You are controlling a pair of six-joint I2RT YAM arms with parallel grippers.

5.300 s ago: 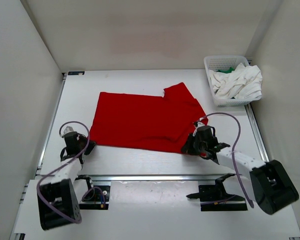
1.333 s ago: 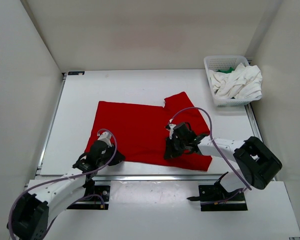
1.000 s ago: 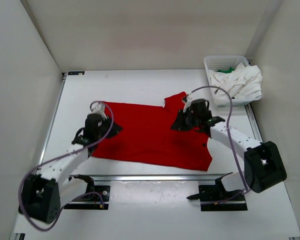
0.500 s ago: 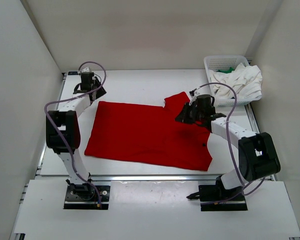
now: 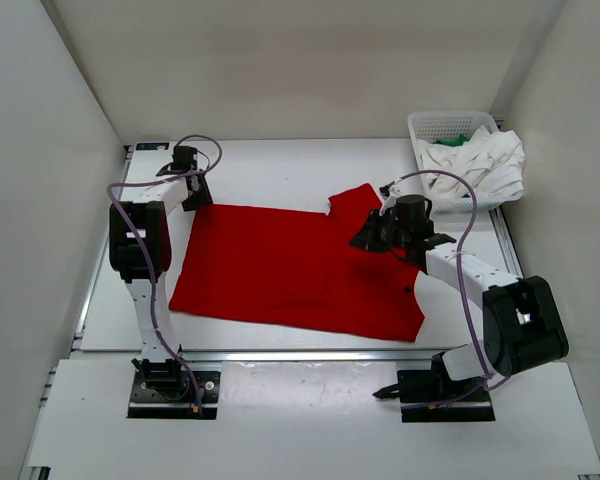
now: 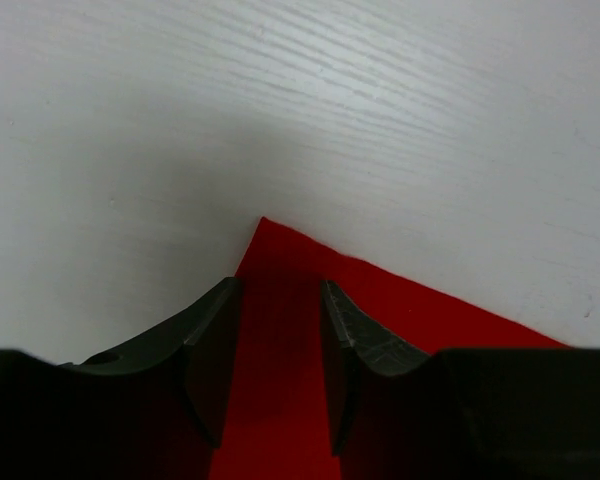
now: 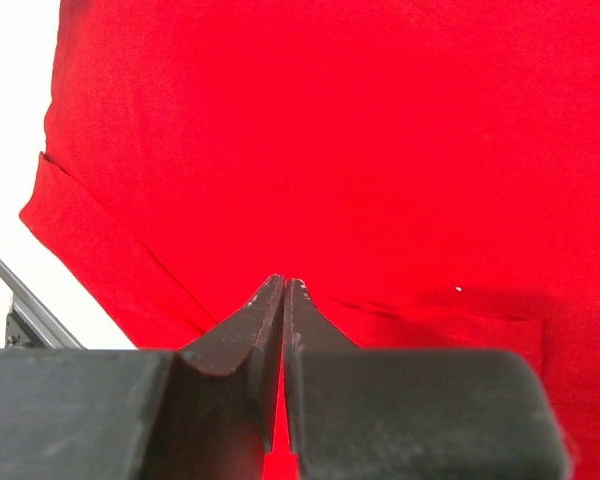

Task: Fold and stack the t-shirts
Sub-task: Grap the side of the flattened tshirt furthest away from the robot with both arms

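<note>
No writing, label or number (on cloth, basket or arms) can be read.

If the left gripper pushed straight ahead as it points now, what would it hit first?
The corner of the red shirt, which lies between the open fingers of the left gripper; past it only bare table shows. Depth is unclear.
</note>
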